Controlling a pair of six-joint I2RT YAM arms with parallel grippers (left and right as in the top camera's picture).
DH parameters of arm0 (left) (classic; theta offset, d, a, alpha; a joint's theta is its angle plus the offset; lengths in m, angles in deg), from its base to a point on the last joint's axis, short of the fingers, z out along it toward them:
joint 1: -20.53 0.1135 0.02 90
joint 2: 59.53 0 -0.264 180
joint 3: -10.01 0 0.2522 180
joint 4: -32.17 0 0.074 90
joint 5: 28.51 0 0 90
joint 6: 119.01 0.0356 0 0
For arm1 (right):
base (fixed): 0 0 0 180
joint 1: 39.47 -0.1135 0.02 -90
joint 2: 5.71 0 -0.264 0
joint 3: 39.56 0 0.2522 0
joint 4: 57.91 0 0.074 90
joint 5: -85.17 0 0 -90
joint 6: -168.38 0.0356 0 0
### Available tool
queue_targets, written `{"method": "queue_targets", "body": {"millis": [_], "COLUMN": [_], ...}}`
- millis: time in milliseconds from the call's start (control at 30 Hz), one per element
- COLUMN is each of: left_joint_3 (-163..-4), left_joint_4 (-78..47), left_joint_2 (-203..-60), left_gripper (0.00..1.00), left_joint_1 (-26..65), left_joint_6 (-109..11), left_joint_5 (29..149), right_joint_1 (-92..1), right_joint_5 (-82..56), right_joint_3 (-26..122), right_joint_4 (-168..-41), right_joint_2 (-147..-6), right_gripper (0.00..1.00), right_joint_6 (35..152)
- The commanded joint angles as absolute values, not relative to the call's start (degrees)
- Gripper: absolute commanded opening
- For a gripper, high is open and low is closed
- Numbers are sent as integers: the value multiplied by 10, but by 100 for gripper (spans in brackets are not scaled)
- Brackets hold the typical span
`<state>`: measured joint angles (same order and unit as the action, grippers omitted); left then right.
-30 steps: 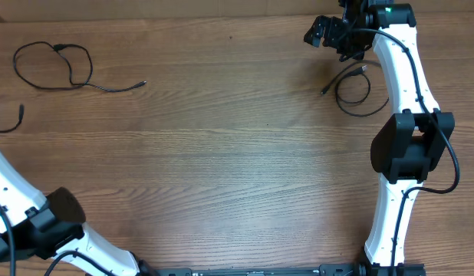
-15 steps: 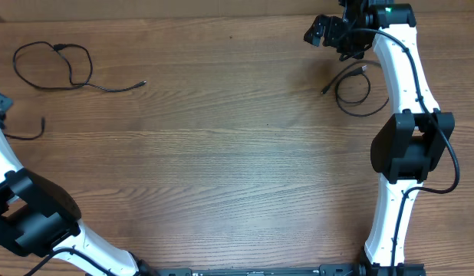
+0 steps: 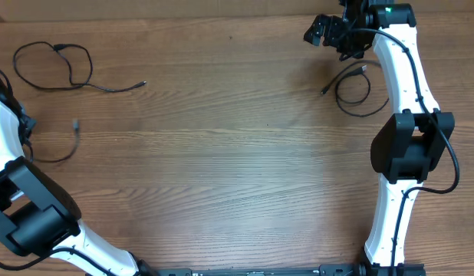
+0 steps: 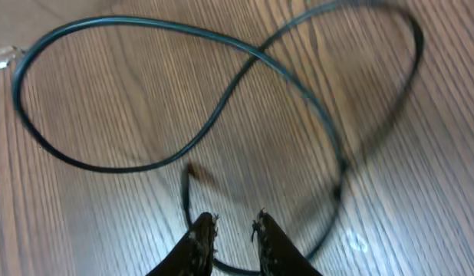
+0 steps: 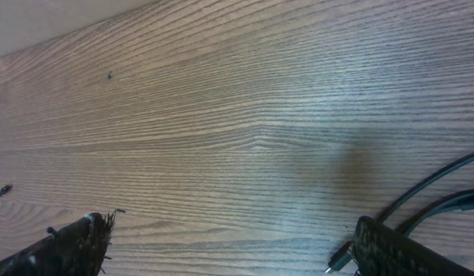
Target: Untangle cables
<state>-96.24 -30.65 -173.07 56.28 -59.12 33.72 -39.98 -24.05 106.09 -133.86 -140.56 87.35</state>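
Just ahead of the left pincer [image 4: 231, 230], one cable [image 4: 256, 55] hangs above the worktop [image 4: 106, 100] in a crossed loop, its long axis running across the fingers. A strand passes under the tips, which stand slightly apart, so I cannot tell if they pinch it. The overhead view shows its free plug [image 3: 74, 123] and the released right pincer [image 3: 323, 34], beside a second cable [image 3: 352, 90].

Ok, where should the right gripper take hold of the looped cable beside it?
Take the free tail of the cable that sticks out of its loop toward the table's middle, just behind the plug. Come straight down with the right gripper, jaws across the cord: there it is a single strand, flat on the table, clear of the crossing.
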Motion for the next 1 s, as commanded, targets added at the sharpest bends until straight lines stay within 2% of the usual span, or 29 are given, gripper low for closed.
{"method": "queue_targets", "body": {"millis": [0,33,167,233,267,300,400,600,800,967], "left_joint_3": [-955,-956,-978,-998,-1017,-1030,-1077,-1143,-1180,-1183], "left_joint_4": [-281,-266,-264,-275,-284,-290,-307,-304,-275,-240], "left_joint_2": [-1727,-1727,-1726,-1726,-1726,-1726,-1726,-1726,-1726,-1726], "left_gripper": [23,42,66,83,97,100,100,100,100,100], "left_joint_1": [570,571,570,567,565,562,551,498,397,326], "left_joint_6": [-603,-603,-586,-575,-564,-556,-518,-508,-467,-464], "left_joint_5": [277,260,290,329,373,409,560,760,772,699], "right_joint_1": [-401,-401,-401,-401,-401,-400,-392,-372,-343,-341], "right_joint_5": [-242,-242,-242,-242,-241,-241,-237,-171,-59,0], "right_joint_3": [1069,1069,1069,1069,1069,1069,1069,1069,1070,1055], "right_joint_4": [-1336,-1336,-1336,-1336,-1336,-1335,-1333,-1346,-1386,-1419], "right_joint_2": [-1388,-1388,-1388,-1388,-1388,-1388,-1388,-1388,-1388,-1388], "right_gripper": [100,100,100,100,100,100,100,100,100,100], "right_joint_6": [871,871,871,871,874,879,911,923,1033,1056]}}
